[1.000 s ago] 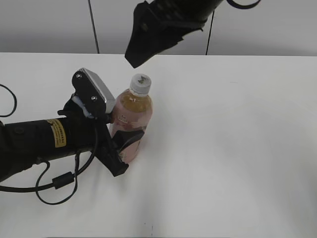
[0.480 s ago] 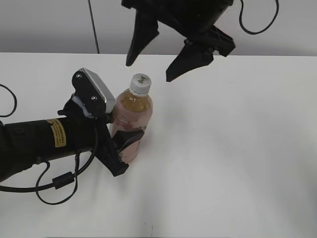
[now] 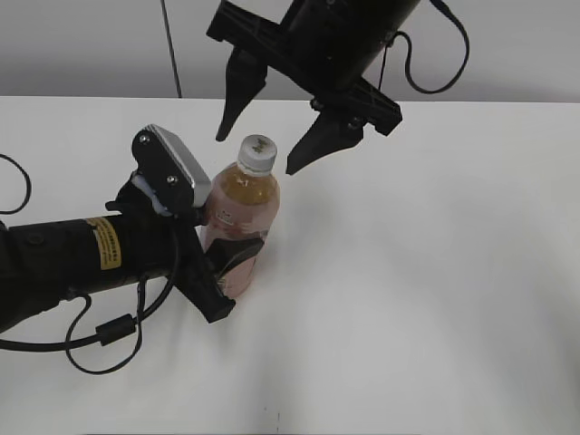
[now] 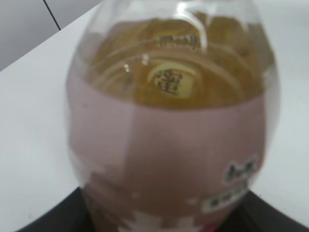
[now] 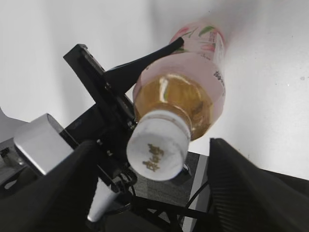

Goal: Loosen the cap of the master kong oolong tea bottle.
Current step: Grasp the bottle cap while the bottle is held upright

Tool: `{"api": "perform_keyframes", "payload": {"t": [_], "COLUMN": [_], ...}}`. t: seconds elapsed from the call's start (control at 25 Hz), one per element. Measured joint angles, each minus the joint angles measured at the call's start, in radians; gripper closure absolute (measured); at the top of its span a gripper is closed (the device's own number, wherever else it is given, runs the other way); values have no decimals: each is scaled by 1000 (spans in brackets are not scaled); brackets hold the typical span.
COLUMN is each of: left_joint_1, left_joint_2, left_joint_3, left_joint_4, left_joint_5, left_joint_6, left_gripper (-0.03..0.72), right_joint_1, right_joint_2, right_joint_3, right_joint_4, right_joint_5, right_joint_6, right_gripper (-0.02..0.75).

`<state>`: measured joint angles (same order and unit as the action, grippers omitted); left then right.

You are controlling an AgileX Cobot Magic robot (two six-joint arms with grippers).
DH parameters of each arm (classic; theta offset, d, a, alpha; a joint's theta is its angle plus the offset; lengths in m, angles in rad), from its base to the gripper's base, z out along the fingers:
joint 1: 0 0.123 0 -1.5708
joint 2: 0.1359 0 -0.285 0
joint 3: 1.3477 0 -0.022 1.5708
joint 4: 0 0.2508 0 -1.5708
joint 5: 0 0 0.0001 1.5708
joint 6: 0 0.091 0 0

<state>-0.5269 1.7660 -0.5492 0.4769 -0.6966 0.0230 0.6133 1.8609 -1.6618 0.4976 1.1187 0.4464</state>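
The master kong oolong tea bottle (image 3: pixel 240 213) stands upright on the white table, amber tea above a pale pink label; it fills the left wrist view (image 4: pixel 169 145) and shows from above in the right wrist view (image 5: pixel 193 77). Its white cap (image 3: pixel 257 152) with a dark mark on top is on the neck, also in the right wrist view (image 5: pixel 157 149). My left gripper (image 3: pixel 225 263) is shut on the bottle's lower body from the left. My right gripper (image 3: pixel 258 149) hangs open above the cap, one finger on each side, not touching it.
The white table (image 3: pixel 435 272) spreads to the right and front of the bottle. A grey wall with a dark vertical seam (image 3: pixel 170 50) runs behind. The left arm's black cable (image 3: pixel 104 335) loops on the table at front left.
My right gripper has come down over the bottle, its fingers now straddling the cap. The left gripper and bottle have not moved.
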Motion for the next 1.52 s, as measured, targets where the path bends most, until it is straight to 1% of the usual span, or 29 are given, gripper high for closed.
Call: {"api": "perform_keyframes", "payload": {"t": [0.12, 0.2, 0.52, 0.72, 0.84, 0.92, 1.04, 1.32, 1.52], "left_joint_1": [0, 0, -1, -1, -1, -1, -1, -1, -1], "left_joint_2": [0, 0, 0, 0, 0, 0, 0, 0, 0], "left_joint_3": [0, 0, 0, 0, 0, 0, 0, 0, 0], "left_joint_4": [0, 0, 1, 1, 1, 1, 1, 1, 1], "left_joint_5": [0, 0, -3, -4, -4, -4, -4, -4, -4], "left_joint_6": [0, 0, 0, 0, 0, 0, -1, -1, -1], "left_gripper": [326, 326, 326, 326, 326, 326, 326, 326, 326], "right_joint_1": [0, 0, 0, 0, 0, 0, 0, 0, 0], "right_joint_2": [9, 12, 14, 14, 14, 14, 14, 14, 14], "right_joint_3": [0, 0, 0, 0, 0, 0, 0, 0, 0], "right_joint_4": [-1, -1, -21, -22, -22, -22, -22, -22, -22], "right_joint_5": [-1, -1, -10, -16, -16, -16, -17, -17, -17], "right_joint_6": [5, 5, 5, -22, -89, -168, -347, -867, -1274], "right_gripper": [213, 244, 454, 456, 456, 456, 456, 456, 456]}}
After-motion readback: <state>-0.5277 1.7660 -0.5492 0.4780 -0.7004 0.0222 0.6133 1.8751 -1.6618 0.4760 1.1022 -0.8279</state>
